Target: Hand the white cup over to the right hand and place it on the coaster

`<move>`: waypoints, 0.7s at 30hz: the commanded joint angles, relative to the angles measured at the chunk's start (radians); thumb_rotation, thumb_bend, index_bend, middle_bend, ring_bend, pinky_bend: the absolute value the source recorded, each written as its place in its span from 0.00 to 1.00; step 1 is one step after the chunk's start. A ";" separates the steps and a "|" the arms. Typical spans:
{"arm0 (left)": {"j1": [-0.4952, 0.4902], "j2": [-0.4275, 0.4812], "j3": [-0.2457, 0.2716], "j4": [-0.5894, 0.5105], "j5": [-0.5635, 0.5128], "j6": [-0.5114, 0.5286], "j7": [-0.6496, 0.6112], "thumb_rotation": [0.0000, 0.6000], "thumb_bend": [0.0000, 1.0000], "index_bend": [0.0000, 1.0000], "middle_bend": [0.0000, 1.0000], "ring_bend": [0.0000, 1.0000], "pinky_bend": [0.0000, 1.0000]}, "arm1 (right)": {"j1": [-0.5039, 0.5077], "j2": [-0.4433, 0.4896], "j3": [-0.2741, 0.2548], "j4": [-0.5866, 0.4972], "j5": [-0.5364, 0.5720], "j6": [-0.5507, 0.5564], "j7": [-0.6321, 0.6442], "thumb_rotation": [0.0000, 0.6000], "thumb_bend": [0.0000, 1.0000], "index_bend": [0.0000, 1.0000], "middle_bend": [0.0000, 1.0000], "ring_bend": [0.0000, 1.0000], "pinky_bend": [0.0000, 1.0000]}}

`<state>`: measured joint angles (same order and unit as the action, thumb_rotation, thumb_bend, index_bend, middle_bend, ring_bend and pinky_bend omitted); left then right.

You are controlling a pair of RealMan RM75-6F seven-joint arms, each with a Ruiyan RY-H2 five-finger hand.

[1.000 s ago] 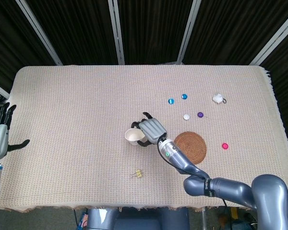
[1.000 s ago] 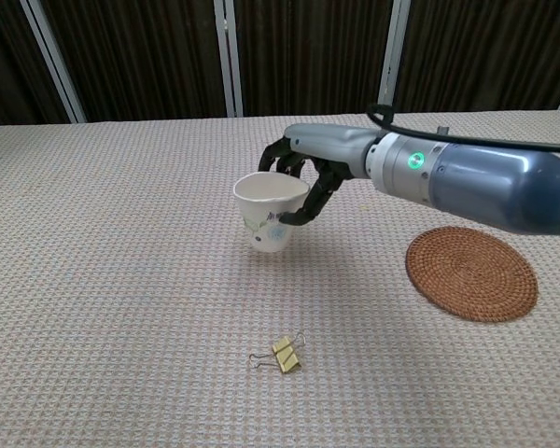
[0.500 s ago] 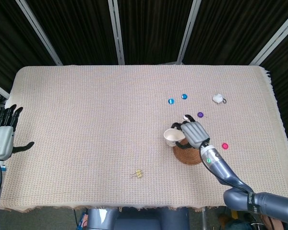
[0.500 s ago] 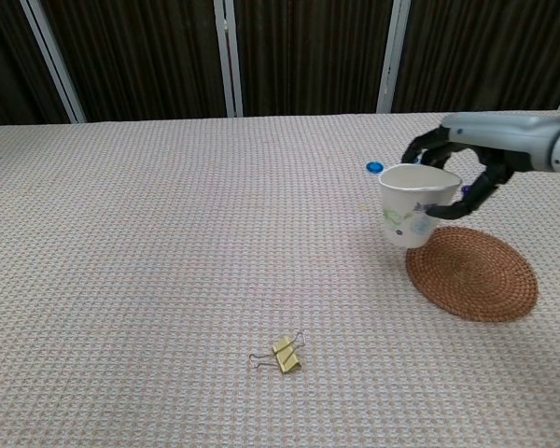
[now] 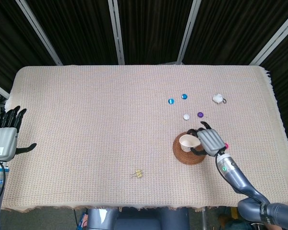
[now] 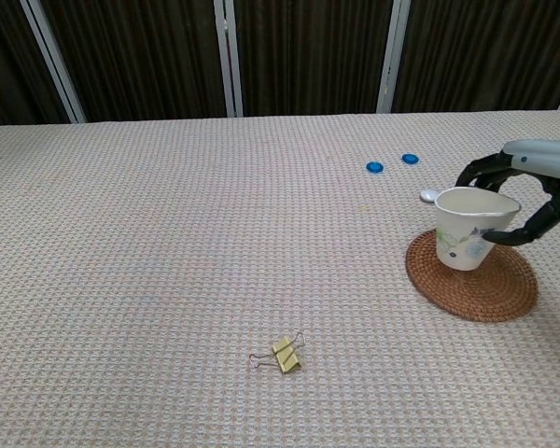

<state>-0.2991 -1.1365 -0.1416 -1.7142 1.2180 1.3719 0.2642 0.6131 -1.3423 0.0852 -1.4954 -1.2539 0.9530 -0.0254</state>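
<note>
The white cup (image 5: 187,142) (image 6: 469,230), printed with a small floral pattern, is upright over the round woven coaster (image 5: 183,154) (image 6: 473,287). My right hand (image 5: 209,140) (image 6: 528,198) grips the cup from its right side, fingers wrapped around the rim and wall. Whether the cup's base touches the coaster I cannot tell; it is at most just above it. My left hand (image 5: 5,138) hangs open off the table's left edge, far from the cup, and shows only in the head view.
A yellow binder clip (image 5: 138,174) (image 6: 282,355) lies near the front middle. Small blue (image 5: 171,101) (image 6: 374,167), white (image 5: 186,116) and purple (image 5: 200,115) caps sit behind the coaster, a pink one (image 5: 226,144) to its right. A small white object (image 5: 218,98) lies at back right.
My right hand has carried the cup from the table's middle rightward and lowered it over the coaster. The left hand has barely shifted at the left edge.
</note>
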 commanded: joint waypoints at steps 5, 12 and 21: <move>-0.002 -0.004 -0.001 0.002 -0.002 -0.006 0.004 1.00 0.00 0.00 0.00 0.00 0.00 | -0.013 -0.001 -0.016 0.025 -0.028 0.002 0.019 1.00 0.11 0.14 0.26 0.17 0.05; 0.001 -0.003 -0.002 -0.001 0.003 -0.004 -0.001 1.00 0.00 0.00 0.00 0.00 0.00 | -0.026 0.039 -0.038 -0.014 -0.065 0.014 0.000 1.00 0.00 0.00 0.00 0.00 0.00; 0.015 0.003 0.005 -0.005 0.028 0.014 -0.014 1.00 0.00 0.00 0.00 0.00 0.00 | -0.115 0.128 -0.035 -0.155 -0.139 0.223 -0.071 1.00 0.00 0.00 0.00 0.00 0.00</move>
<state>-0.2867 -1.1348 -0.1378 -1.7196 1.2438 1.3834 0.2529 0.5343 -1.2434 0.0511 -1.6087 -1.3637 1.1115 -0.0653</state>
